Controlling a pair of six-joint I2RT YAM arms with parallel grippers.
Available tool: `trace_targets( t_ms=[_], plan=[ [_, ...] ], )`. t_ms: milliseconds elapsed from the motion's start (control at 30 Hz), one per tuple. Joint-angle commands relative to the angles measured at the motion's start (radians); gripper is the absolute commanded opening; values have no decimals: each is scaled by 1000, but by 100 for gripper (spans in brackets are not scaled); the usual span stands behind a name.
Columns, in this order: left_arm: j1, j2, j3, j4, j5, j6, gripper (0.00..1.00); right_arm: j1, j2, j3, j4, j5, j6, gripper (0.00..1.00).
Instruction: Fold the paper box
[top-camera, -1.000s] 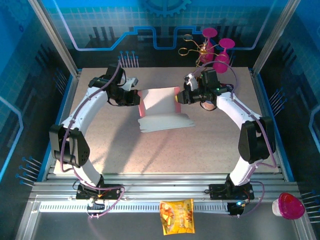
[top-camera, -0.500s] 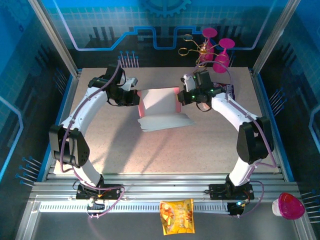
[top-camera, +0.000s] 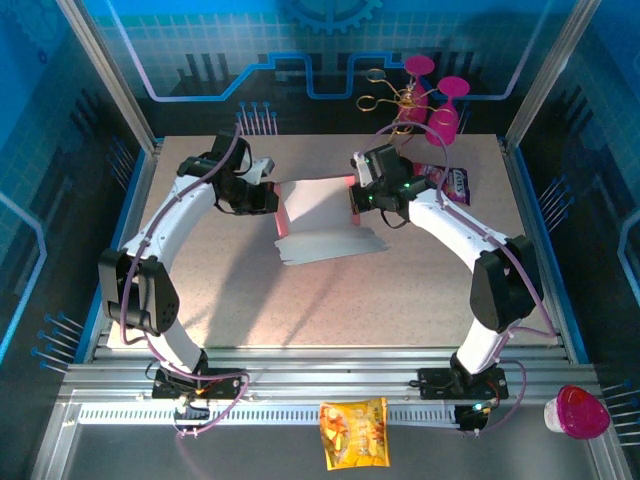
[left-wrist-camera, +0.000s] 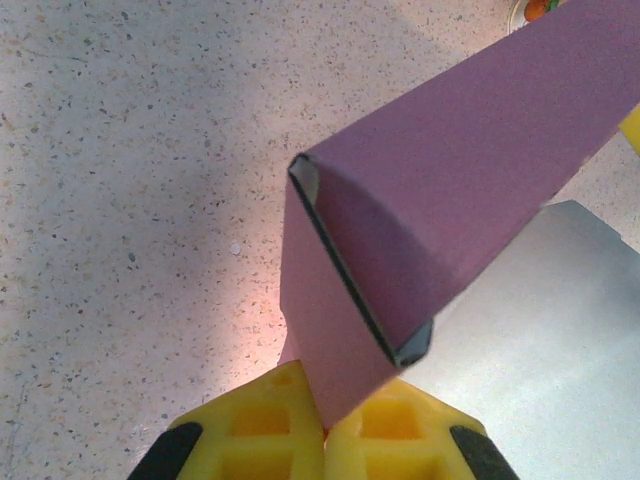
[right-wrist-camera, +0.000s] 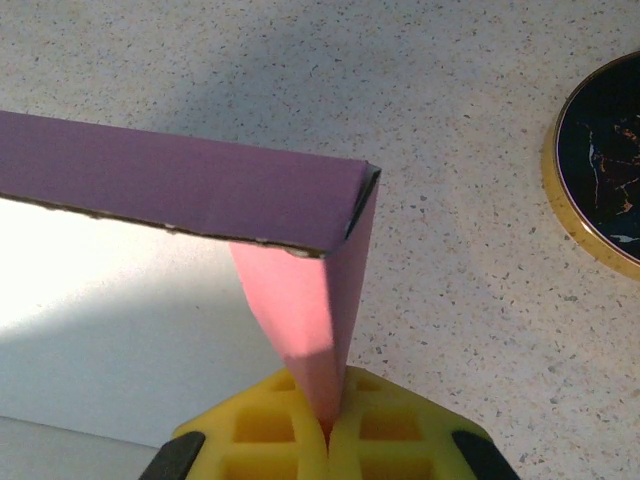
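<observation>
Box: We see the pink thin-cardboard paper box (top-camera: 318, 212) (left-wrist-camera: 450, 170) (right-wrist-camera: 190, 185) partly folded, held above the far half of the table, between the two arms. Its pale inner side faces up.
Box walls: The left and right end walls stand up. A pale flap hangs out over the table on the near side.
Left tool: The left tool (top-camera: 271, 197) (left-wrist-camera: 325, 428) has its yellow fingers (left-wrist-camera: 265, 425) closed narrow on the box's left end wall, pinching the cardboard.
Right tool: The right tool (top-camera: 357, 196) (right-wrist-camera: 328, 425) likewise pinches the right end wall between its yellow fingers (right-wrist-camera: 390, 425).
Table: The speckled beige table (top-camera: 240, 290) lies some way below the box.
Disc: A round dark disc with a gold rim (right-wrist-camera: 605, 185) lies on the table near the box's right end.
Packet: A small purple and white printed packet (top-camera: 452, 182) lies just beyond the right arm. Its print is too small for us to read.
Goblets: Two magenta plastic goblets (top-camera: 440, 108) stand at the far edge, beside a gold wire piece (top-camera: 385, 90).
Near rail: An orange and yellow snack bag (top-camera: 353, 432) lies on the metal rail in front of the arm bases, its lettering illegible. A pink-lidded cup (top-camera: 578, 412) sits at the right end.
</observation>
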Motion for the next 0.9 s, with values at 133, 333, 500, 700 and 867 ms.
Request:
trace_targets(
  t_ms=[133,333,500,700,867],
  plan=[
    [-30,-41,-2,114,118,-21,0,27,30,6,-1,-156,-15,5],
    [-31,-40,-5,125,120,-27,0,27,41,-7,-6,-152,-17,13],
    [-32,-37,0,127,116,-28,0,27,47,-25,2,-152,-14,16],
    [-32,-34,3,127,115,-28,0,33,71,-4,-31,-95,-11,10],
    [-32,-30,8,121,111,-28,0,61,96,63,-124,102,12,0]
  ],
)
